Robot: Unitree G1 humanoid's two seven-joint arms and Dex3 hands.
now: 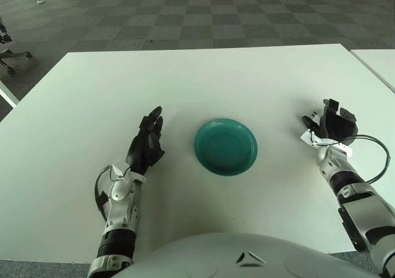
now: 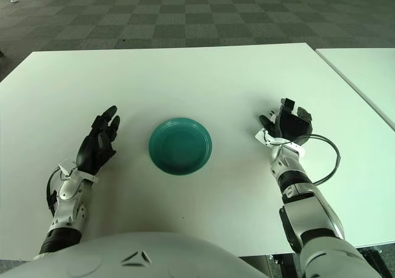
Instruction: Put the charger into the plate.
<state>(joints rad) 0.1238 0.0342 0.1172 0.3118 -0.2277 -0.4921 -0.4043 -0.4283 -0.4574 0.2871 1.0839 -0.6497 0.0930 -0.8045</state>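
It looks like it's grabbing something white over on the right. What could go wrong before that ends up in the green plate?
1. The right hand seems to cover the white charger only partly, so it could slip out.
2. The plate is shallow and lies apart from that hand, toward the table's middle; a drop on the way would land on the table.
3. The left hand shows open just left of the plate and might nudge it.

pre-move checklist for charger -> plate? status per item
1. Plate is empty, upright, mid-table: ok.
2. Charger located: a white object shows at the right hand: ok.
3. Grasp secure: the fingers curl over the charger, contact not clear: cannot tell.
4. Path from right hand to plate free of objects: ok.
5. Left hand is left of the plate, fingers extended and holding nothing, out of the path: ok.
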